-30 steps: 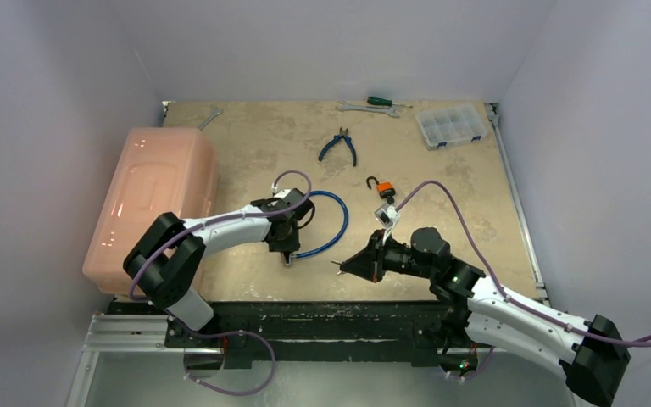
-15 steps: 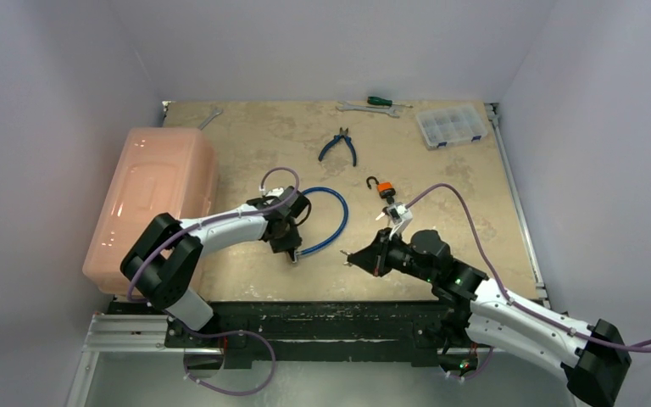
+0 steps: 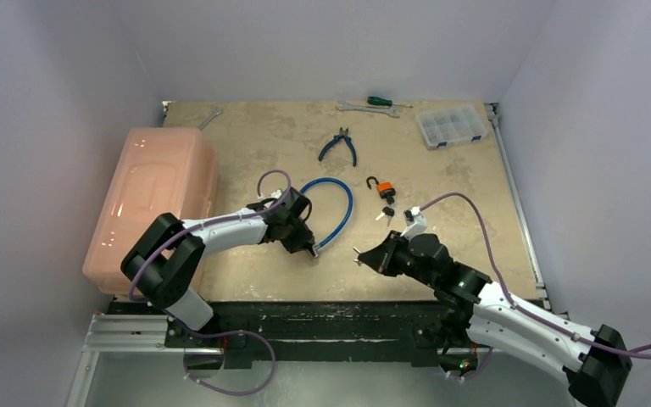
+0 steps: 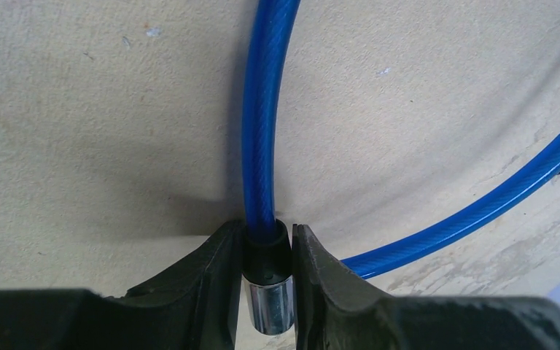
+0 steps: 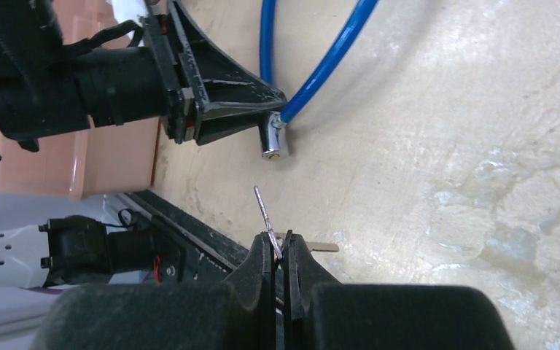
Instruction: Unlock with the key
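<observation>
Left fingers (image 4: 204, 273) were clamped on the black collar (image 4: 267, 251) of the blue cable lock (image 4: 259, 131). The chrome cylinder (image 4: 270, 310) poked out past them at the bottom centre of the left wrist view. I read that hold as deliberate: gripping the collar, not the cylinder, left the end face free for the key.

In the right wrist view the cylinder sat upper centre, with its end face turned toward the bottom of the frame, i.e. toward my right arm. I couldn't tell if it touched the table (image 5: 445, 146).

Right fingers (image 5: 261, 266) were closed on the key (image 5: 263, 210), pinched at its base at lower centre. The blade stuck up and slightly left toward the cylinder, near it but apart. A 2nd flat metal piece (image 5: 321, 247) jutted out to the right of the fingers. It was probably a spare on the same ring, but I couldn't confirm.

From overhead, both arms met low centre, tips facing each other.

My call: this was the alignment step, with insertion not yet done. The blade looked tilted off the cylinder axis, so the next move needed a wrist correction before closing the gap. Risk: a thin blade held only at its base could pivot on contact.

The orange padlock (image 3: 385, 190) lay centre right, apart from both arms.
</observation>
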`<action>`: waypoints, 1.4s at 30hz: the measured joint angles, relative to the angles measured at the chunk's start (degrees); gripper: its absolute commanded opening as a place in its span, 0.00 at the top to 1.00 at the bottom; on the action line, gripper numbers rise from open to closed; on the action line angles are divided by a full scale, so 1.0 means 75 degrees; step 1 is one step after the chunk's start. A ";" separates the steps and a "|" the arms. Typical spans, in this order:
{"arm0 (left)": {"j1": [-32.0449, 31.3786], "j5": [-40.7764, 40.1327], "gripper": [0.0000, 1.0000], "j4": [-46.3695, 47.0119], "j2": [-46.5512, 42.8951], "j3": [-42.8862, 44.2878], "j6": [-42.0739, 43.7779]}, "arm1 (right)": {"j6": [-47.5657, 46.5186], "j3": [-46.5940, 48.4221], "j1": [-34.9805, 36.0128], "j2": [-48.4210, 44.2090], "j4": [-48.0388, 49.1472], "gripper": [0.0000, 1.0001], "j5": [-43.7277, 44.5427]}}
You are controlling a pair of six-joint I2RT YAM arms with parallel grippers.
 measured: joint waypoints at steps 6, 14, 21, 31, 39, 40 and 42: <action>0.0000 0.0195 0.24 0.0251 0.0000 -0.0064 0.0137 | 0.0376 -0.0146 0.0000 -0.0189 -0.0227 1.00 0.0303; -0.0093 0.0192 0.08 0.0437 -0.0603 -0.0248 0.0595 | 0.0411 -0.0137 0.0000 -0.0119 -0.0449 1.00 0.0542; -0.0111 -0.0487 0.15 -0.0172 -0.1693 -0.0114 0.1862 | 0.0393 0.0000 0.0000 -0.0055 -0.0676 1.00 0.0784; -0.0163 -0.1040 0.25 -0.0898 -0.1719 0.0478 0.3832 | 0.0428 0.0017 0.0000 -0.0085 -0.0796 1.00 0.0895; -0.0163 -0.1282 0.40 -0.1067 -0.0641 0.0799 0.3812 | 0.0498 0.0017 0.0000 -0.0061 -0.0787 1.00 0.0892; -0.0163 -0.1282 0.41 -0.1075 -0.0490 0.0848 0.3759 | 0.0501 0.0017 0.0000 -0.0061 -0.0781 1.00 0.0895; -0.0163 -0.1282 0.42 -0.1105 -0.0119 0.1043 0.3649 | 0.0507 0.0017 0.0000 -0.0064 -0.0784 1.00 0.0895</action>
